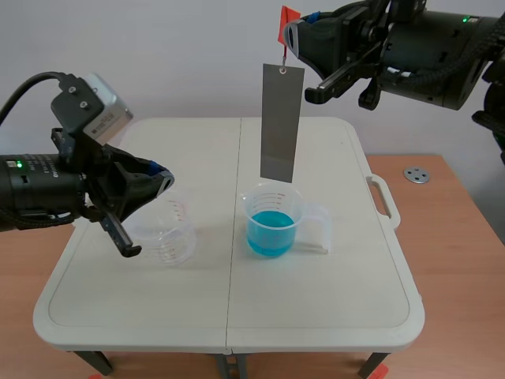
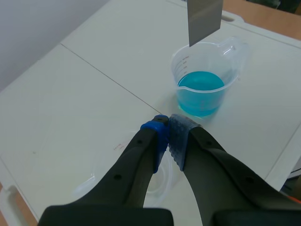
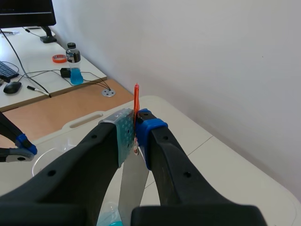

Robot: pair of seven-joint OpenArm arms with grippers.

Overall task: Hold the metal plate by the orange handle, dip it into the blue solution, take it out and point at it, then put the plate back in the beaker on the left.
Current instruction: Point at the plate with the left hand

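Where the right gripper (image 1: 293, 41) (image 3: 136, 131) stands high over the table, its fingers are pinched on a thin orange handle (image 1: 287, 22) (image 3: 136, 100).

- Held item: a flat grey rectangular metal plate (image 1: 282, 122) (image 2: 204, 19) (image 3: 131, 186) hangs upright from the handle. Its lower edge sits just above the rim of the beaker below and clear of the liquid.
- Below the plate: a clear plastic handled beaker (image 1: 274, 207) (image 2: 203, 61), upright, part filled with blue solution (image 1: 270, 234) (image 2: 201, 87). It stands near the table's middle.
- Left gripper (image 1: 162, 181) (image 2: 167, 135): pads pressed together on nothing. It is poised low over the near rim of the second vessel.
- Second vessel: an empty clear plastic beaker (image 1: 170, 235) (image 2: 87, 184), upright, left of the filled one and apart from it.
- Support: a white folding plastic table (image 1: 316, 316) with a centre seam and a moulded carry handle on its right edge. It rests on a brown wooden desk (image 1: 458, 237).
- Desk fitting: a small round grey metal disc (image 1: 416, 174) (image 3: 108, 92), right of the table.
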